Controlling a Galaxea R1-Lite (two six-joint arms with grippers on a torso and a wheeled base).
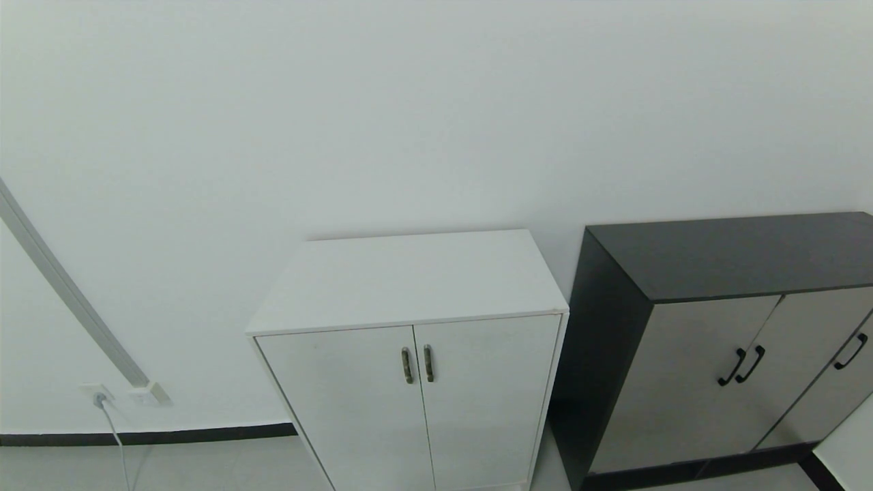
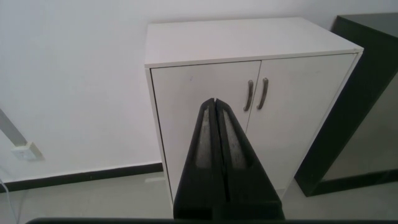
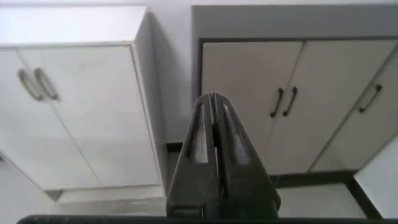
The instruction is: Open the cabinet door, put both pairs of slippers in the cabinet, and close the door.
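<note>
A white cabinet (image 1: 409, 286) with two closed doors stands against the wall, its two metal handles (image 1: 417, 364) side by side at the centre seam. The left wrist view shows this cabinet (image 2: 249, 43) and its handles (image 2: 256, 94) some way beyond my left gripper (image 2: 215, 102), whose black fingers are pressed together and hold nothing. My right gripper (image 3: 214, 98) is also shut and empty, held in front of the gap between the white cabinet (image 3: 74, 37) and the dark one.
A black cabinet with grey doors (image 1: 723, 273) and black handles stands right of the white one, also closed. A wall socket with a cable (image 1: 99, 397) and a slanted cable duct (image 1: 68, 293) are on the wall at the left. Grey floor lies below.
</note>
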